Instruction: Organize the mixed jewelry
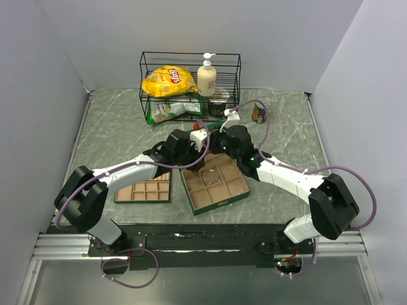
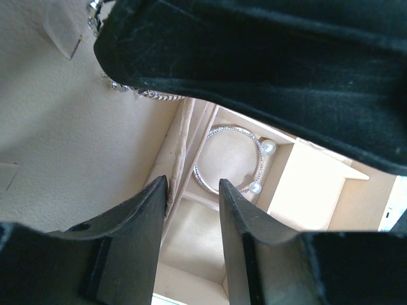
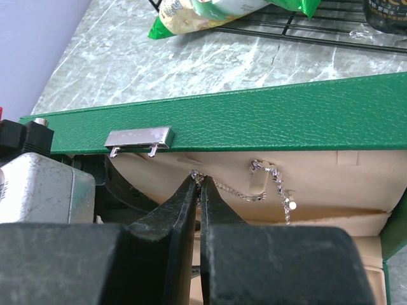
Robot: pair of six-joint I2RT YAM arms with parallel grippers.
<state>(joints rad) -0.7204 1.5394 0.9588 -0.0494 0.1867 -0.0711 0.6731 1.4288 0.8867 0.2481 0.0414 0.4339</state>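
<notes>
The green box [image 1: 236, 194] with tan compartments stands open mid-table, its lid [image 3: 267, 117] upright. A thin silvery chain [image 3: 270, 175] hangs from a clear tab on the lid's tan lining. My right gripper [image 3: 201, 181] is shut on the chain's left end, just under the lid's rim. The chain also shows in the left wrist view [image 2: 146, 94]. My left gripper [image 2: 193, 183] is open and empty over a box compartment. Beyond its tips, a silvery bangle with two pearl beads [image 2: 216, 184] lies in the adjoining compartment. Both grippers [image 1: 202, 141] meet at the lid. No gold ring shows.
A flat tan-lined compartment tray [image 1: 145, 189] lies left of the box. A black wire basket [image 1: 189, 86] at the back holds a yellow chip bag, a green bag and a soap bottle. A small jar [image 1: 259, 111] stands at the back right. The lid has a silver clasp [image 3: 138, 138].
</notes>
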